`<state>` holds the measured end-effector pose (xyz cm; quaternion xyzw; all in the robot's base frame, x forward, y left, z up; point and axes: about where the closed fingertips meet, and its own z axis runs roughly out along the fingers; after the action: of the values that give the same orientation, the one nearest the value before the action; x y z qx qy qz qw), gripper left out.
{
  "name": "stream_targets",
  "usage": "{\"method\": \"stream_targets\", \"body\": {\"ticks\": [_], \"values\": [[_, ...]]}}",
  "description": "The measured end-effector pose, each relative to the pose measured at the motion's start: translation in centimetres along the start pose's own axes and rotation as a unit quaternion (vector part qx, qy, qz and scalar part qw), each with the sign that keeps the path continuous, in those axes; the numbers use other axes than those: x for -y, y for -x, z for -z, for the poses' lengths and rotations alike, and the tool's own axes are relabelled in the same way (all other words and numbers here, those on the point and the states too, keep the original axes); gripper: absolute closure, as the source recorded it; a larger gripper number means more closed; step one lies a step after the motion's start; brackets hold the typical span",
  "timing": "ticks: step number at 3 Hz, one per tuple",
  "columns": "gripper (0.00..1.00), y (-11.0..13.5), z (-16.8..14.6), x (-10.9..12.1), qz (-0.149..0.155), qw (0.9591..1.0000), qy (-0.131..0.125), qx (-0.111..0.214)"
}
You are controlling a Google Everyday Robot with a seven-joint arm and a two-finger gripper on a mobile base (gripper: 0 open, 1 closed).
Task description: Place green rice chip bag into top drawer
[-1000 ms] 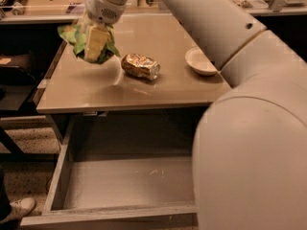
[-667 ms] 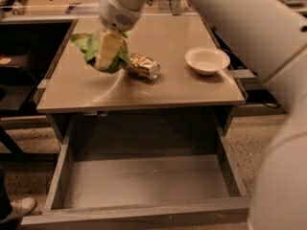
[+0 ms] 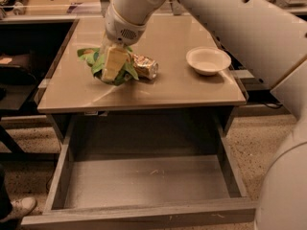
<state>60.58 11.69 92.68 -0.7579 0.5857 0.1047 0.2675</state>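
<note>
1. The claw (image 3: pixel 113 68) is over the left part of the desk (image 3: pixel 172 91), at the end of the big white arm.
2. The claw is pinching the green rice chip bag (image 3: pixel 92 60). The bag is all scrunched up around the claw's pale finger.
3. The bag is low over the desk. It is hard to tell if it touches the top.
4. A crushed gold can (image 3: pixel 146 66) lies just beside the bag, on its right.
5. A white bowl (image 3: pixel 207 60) sits farther right, well apart from the can.
6. The top drawer (image 3: pixel 144 182) is pulled open below the desk's front edge. Its flat grey bottom shows.
7. A shoe (image 3: pixel 17 208) is on the floor at the bottom left.
</note>
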Motion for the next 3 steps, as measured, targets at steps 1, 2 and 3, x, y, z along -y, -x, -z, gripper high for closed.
{"method": "stream_targets", "body": {"ticks": [1,2,3], "values": [[1.00,0.8,2.2,-1.2,-0.008,0.9999,0.001,-0.009],[1.00,1.9,6.0,-5.3,-0.043,0.9988,0.001,-0.024],[1.00,3.1,9.7,-12.3,-0.122,0.9917,-0.012,-0.039]]}}
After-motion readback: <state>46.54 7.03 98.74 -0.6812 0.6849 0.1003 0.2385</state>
